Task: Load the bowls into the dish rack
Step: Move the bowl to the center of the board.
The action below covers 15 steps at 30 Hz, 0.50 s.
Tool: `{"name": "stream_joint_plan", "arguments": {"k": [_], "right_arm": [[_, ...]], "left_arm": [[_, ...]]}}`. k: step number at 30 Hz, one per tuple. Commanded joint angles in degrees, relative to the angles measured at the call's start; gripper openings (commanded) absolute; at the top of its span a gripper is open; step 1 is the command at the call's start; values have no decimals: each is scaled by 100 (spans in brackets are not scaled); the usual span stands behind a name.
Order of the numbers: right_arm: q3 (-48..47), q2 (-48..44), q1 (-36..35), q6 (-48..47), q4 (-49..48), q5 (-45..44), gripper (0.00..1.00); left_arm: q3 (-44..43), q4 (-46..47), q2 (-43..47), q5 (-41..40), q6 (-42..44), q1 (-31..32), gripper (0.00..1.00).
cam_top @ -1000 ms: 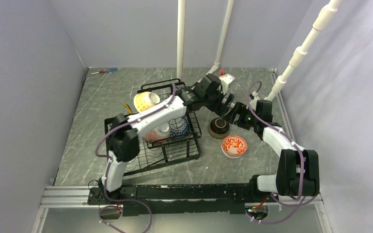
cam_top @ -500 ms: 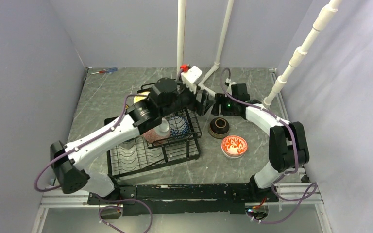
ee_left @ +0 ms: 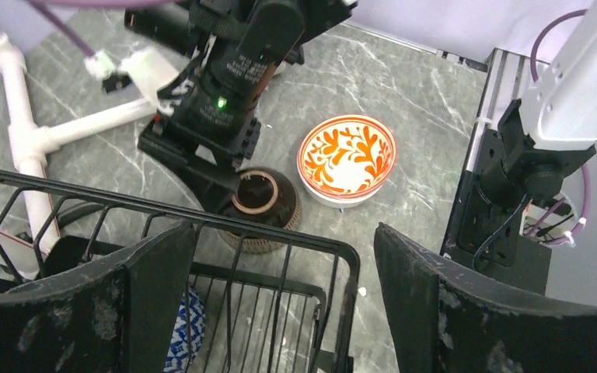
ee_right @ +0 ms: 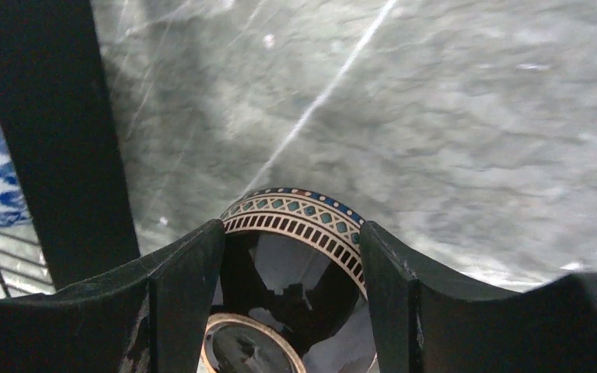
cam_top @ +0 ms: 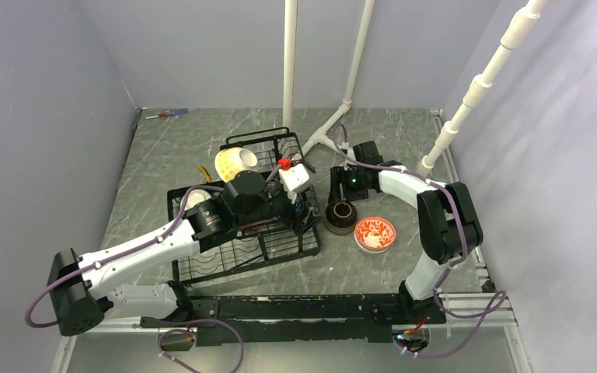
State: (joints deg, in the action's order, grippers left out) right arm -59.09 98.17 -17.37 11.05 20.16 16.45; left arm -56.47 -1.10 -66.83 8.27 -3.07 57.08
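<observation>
The dish rack (cam_top: 225, 260) (ee_left: 295, 249) stands left of centre. A yellow dotted bowl (cam_top: 235, 163) lies in its upper tier, and a blue-white bowl (ee_left: 180, 330) shows through the wires. My left gripper (cam_top: 305, 203) (ee_left: 280, 311) hangs open and empty above the rack's right corner. Just right of the rack a brown bowl (cam_top: 342, 219) (ee_left: 260, 221) (ee_right: 295, 225) rests upside down on the table. My right gripper (cam_top: 339, 206) (ee_right: 291, 256) is down on it, one finger against each side. An orange-red patterned bowl (cam_top: 375, 233) (ee_left: 347, 155) sits upright to its right.
White pipes (cam_top: 289, 62) rise behind the rack, and one slants up at the right. A screwdriver (cam_top: 167, 113) lies at the far left corner. Grey walls close in the table on three sides. A white bowl (cam_top: 194, 200) shows in the rack's left part.
My right gripper has come down over the brown bowl and its jaws have narrowed; the bowl shifted slightly toward the rack. My left arm swung from the rack's far side to its right corner.
</observation>
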Motion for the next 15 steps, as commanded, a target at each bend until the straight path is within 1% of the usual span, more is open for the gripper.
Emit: {"name": "stream_joint_plan", "arguments": {"k": [1, 8, 11, 15], "right_arm": [[90, 23, -320, -103, 401, 504, 67], [679, -237, -517, 95, 290, 896, 62], [1006, -466, -521, 236, 142, 1113, 62], [1286, -754, -522, 344, 74, 1260, 62]], "left_arm": [[162, 313, 404, 497, 536, 286, 89], [621, 699, 699, 665, 1110, 564, 87], [912, 1014, 781, 735, 1644, 791, 88], [998, 1171, 759, 781, 2256, 1082, 89]]}}
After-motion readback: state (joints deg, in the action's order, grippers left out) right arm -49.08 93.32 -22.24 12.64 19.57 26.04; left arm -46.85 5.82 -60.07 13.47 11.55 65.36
